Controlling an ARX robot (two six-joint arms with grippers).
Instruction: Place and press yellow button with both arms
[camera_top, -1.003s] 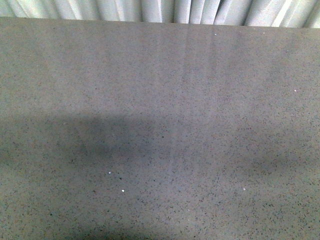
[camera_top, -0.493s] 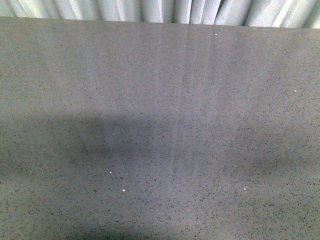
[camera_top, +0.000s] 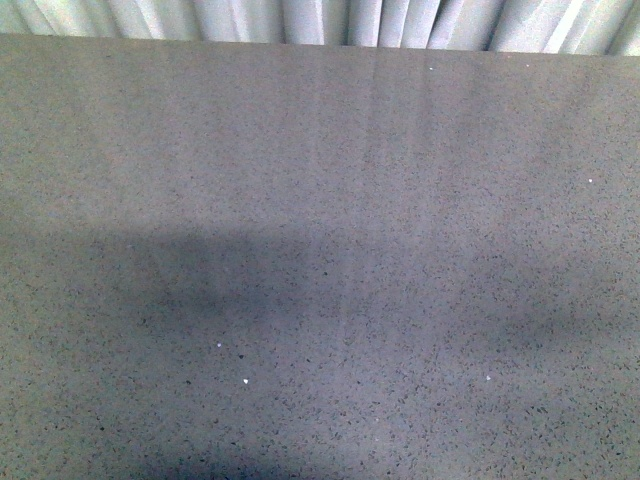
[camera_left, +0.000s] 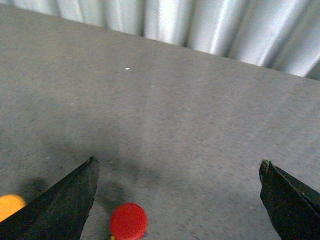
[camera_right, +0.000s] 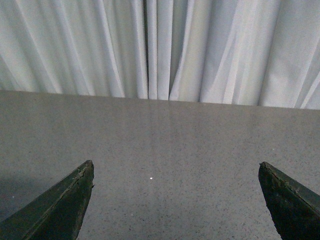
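In the left wrist view the yellow button (camera_left: 10, 205) shows only as part of its orange-yellow cap at the picture's edge, beside one dark finger (camera_left: 65, 200). My left gripper (camera_left: 177, 170) is open and empty above the grey table (camera_left: 175, 115). A red button cap (camera_left: 128, 220) lies between the jaws, close to that same finger. My right gripper (camera_right: 175, 170) is open and empty over bare table (camera_right: 165, 145); no button shows there. The front view shows neither arm and no button, only arm shadows on the table (camera_top: 330, 200).
A white pleated curtain hangs behind the table's far edge, in the front view (camera_top: 330, 20), the left wrist view (camera_left: 200, 25) and the right wrist view (camera_right: 160, 45). Small white specks dot the table (camera_top: 246, 381).
The dark shadows on the near part of the table have shifted slightly in the front view. My left gripper has moved across and turned.
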